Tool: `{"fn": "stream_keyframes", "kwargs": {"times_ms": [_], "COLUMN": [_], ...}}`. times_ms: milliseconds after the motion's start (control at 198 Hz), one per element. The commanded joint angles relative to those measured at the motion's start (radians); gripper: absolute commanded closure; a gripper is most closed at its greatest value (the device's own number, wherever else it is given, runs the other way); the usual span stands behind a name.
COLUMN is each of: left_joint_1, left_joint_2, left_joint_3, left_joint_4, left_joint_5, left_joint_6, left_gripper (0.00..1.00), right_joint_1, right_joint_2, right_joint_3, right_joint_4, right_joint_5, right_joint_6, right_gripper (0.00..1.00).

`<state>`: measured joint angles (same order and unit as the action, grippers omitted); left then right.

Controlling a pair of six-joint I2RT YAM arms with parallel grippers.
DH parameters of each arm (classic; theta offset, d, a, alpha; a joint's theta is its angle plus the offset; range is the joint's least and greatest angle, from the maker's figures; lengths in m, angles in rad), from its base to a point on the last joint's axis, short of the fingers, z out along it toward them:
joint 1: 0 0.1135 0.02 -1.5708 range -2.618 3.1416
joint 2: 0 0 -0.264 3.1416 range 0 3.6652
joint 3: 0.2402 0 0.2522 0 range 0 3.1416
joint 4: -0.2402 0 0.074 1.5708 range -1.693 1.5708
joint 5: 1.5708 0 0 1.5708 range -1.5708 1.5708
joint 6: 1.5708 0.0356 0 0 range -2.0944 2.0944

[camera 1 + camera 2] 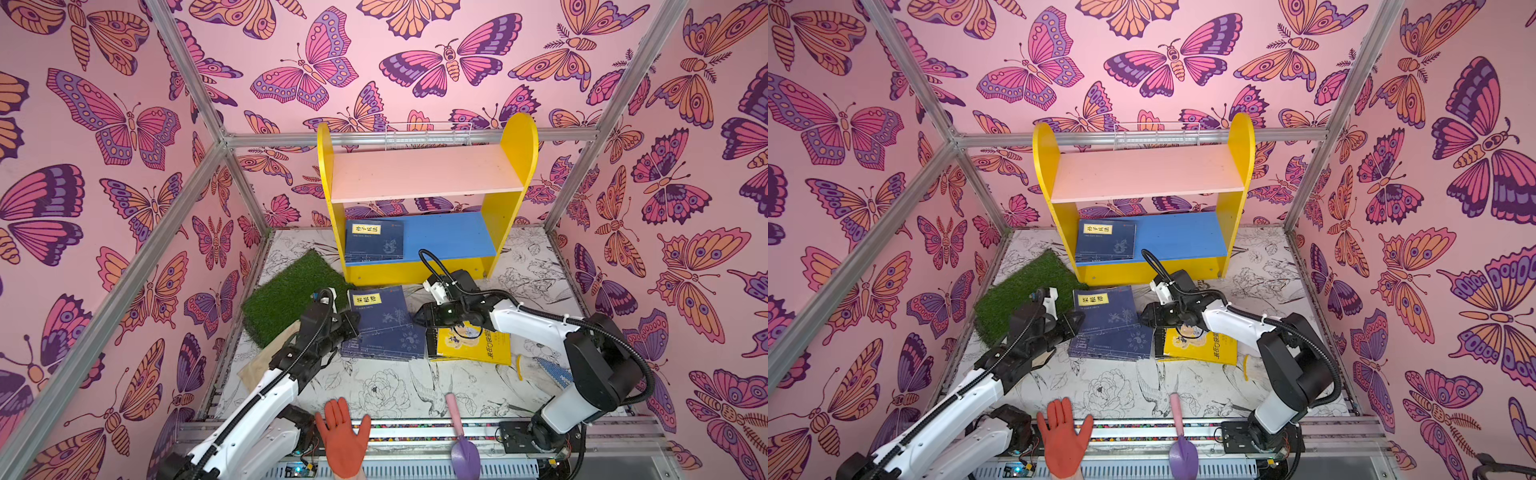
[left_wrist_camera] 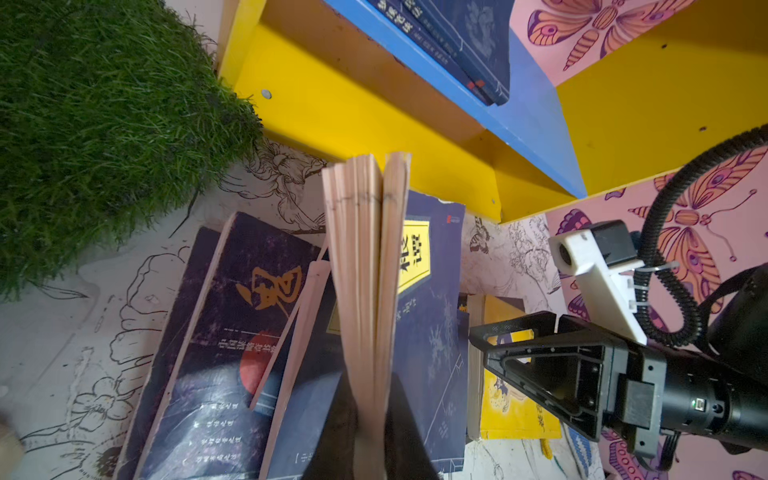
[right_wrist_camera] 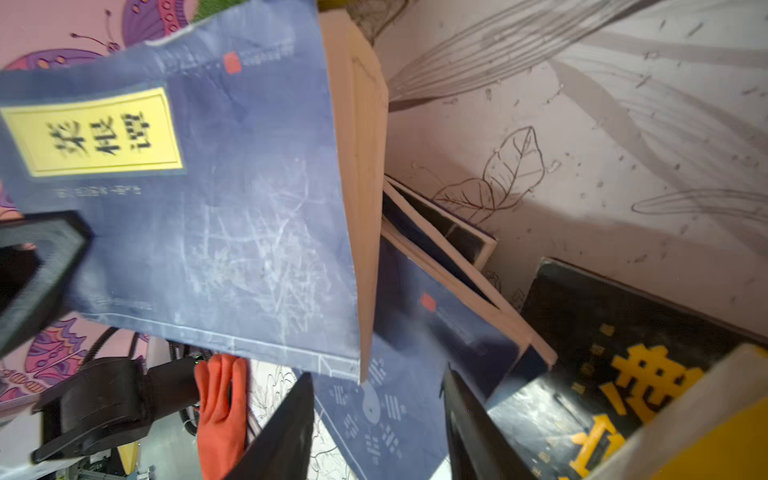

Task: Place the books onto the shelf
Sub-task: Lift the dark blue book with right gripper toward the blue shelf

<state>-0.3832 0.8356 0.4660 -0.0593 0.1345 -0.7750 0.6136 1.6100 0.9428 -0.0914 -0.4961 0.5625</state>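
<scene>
The left gripper (image 1: 352,321) is clamped on the left edge of the top navy book (image 1: 376,309), which is raised off the pile of books (image 1: 395,345) on the table (image 1: 374,386) before the shelf (image 1: 517,166). A second navy book (image 1: 374,241) lies flat at the left end of the blue lower board (image 1: 449,232). Further right, the right gripper (image 1: 419,318) hovers with jaws apart and empty, over the yellow book (image 1: 482,353).
</scene>
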Motion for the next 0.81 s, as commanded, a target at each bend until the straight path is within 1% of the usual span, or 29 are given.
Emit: {"fn": "stream_keyframes", "kwargs": {"times_ms": [0, 35, 86, 96, 187, 374, 606, 803], "left_joint_1": [0.016, 0.019, 0.024, 0.025, 0.032, 0.041, 0.043, 0.043], "left_joint_2": [-0.050, -0.063, -0.077, -0.078, -0.091, -0.094, -0.087, -0.079], "left_joint_3": [-0.048, -0.060, -0.073, -0.074, -0.079, -0.095, -0.097, -0.091], "left_joint_4": [0.203, 0.239, 0.284, 0.291, 0.323, 0.411, 0.432, 0.401], "left_joint_5": [0.049, 0.060, 0.075, 0.078, 0.096, 0.141, 0.163, 0.144], "left_joint_6": [-0.060, -0.069, -0.078, -0.079, -0.082, -0.119, -0.121, -0.099], "left_gripper": [1.00, 1.00, 1.00, 1.00, 1.00, 1.00, 1.00, 1.00], "right_joint_1": [-0.025, -0.035, -0.052, -0.055, -0.085, -0.098, -0.099, -0.098], "right_joint_2": [-0.031, -0.030, -0.023, -0.022, -0.006, 0.008, 0.008, -0.016], "right_joint_3": [-0.030, -0.037, -0.043, -0.044, -0.067, -0.080, -0.076, -0.100], "right_joint_4": [0.120, 0.153, 0.203, 0.213, 0.329, 0.464, 0.556, 0.622], "right_joint_5": [-0.099, -0.129, -0.142, -0.164, -0.218, -0.276, -0.331, -0.355], "right_joint_6": [0.068, 0.092, 0.127, 0.136, 0.214, 0.306, 0.375, 0.426], "right_gripper": [0.50, 0.50, 0.50, 0.50, 0.50, 0.53, 0.66, 0.89]}}
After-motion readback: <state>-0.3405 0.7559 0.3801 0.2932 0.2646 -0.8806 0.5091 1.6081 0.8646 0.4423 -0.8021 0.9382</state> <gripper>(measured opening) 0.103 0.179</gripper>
